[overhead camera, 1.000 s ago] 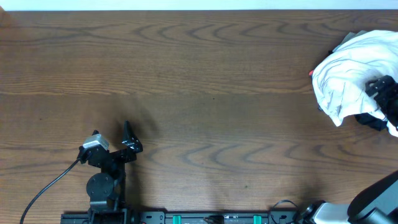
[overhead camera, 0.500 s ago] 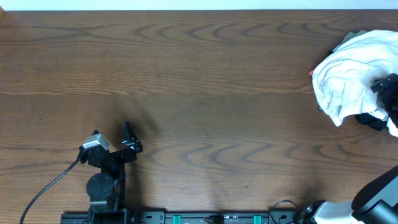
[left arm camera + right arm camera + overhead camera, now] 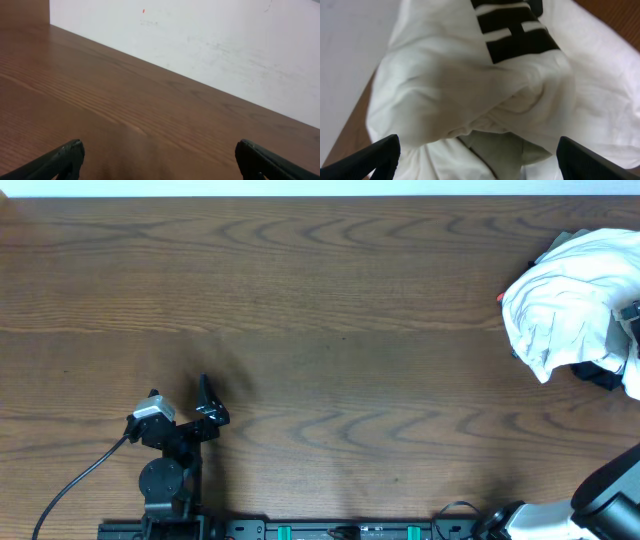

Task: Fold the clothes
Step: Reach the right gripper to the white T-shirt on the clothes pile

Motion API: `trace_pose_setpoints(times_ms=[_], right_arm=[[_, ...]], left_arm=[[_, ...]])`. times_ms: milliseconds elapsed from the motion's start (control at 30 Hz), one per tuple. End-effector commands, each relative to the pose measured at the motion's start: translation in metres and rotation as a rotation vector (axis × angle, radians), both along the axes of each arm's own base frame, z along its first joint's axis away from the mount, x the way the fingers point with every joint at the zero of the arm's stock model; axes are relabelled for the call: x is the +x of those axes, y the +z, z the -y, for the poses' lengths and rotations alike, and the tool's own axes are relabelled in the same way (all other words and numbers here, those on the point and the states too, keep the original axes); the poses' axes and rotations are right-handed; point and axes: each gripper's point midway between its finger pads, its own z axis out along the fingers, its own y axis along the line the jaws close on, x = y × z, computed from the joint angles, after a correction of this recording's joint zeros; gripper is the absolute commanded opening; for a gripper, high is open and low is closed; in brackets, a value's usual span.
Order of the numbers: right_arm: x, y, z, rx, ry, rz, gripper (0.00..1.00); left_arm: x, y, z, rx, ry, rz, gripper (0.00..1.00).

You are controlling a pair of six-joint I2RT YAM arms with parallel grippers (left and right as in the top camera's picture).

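**Near edge, left of middle.** The left arm [image 3: 165, 470] is mounted at the near edge of the worktop [image 3: 320, 310]. The left gripper [image 3: 207, 405] is held just beyond its base. In the left wrist view its jaws are seen spread wide over bare brown wood, with nothing between the fingers [image 3: 62, 160].

**Near right corner.** The right arm [image 3: 605, 495] is seen rising out of the overhead view at this corner.

**Right edge, toward the far right corner.** The clothes [image 3: 570, 300] are piled in one crumpled heap.
- The heap is made up chiefly of a white T-shirt [image 3: 470, 85]. It is bunched up, with bold black block lettering [image 3: 515, 30] showing on an upper fold.
- A grey-beige fabric [image 3: 495, 147] is tucked in a hollow under the white folds.
- A dark garment [image 3: 598, 372] is seen protruding at the nearer side of the heap.
- The right gripper [image 3: 479, 145] is positioned close above the heap. Its fingers [image 3: 370, 160] are spread wide to either side of the white cloth, and nothing is pinched.

**Far edge.** The worktop is bounded by a white wall [image 3: 200, 35].
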Motion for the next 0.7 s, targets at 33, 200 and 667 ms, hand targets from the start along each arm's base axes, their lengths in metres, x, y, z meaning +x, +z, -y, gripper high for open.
trace_pose_setpoints(times_ms=[33, 200, 667], right_arm=[[0.006, -0.012, 0.011, 0.007, -0.029, -0.004, 0.98], [0.015, -0.016, 0.015, -0.008, -0.021, 0.016, 0.92], [0.016, -0.019, 0.017, -0.046, 0.007, -0.004, 0.63]], left_arm=[[-0.001, -0.018, -0.006, 0.019, 0.028, -0.054, 0.98], [-0.001, -0.018, -0.006, 0.019, 0.028, -0.054, 0.98], [-0.001, -0.018, -0.006, 0.019, 0.028, -0.054, 0.98]])
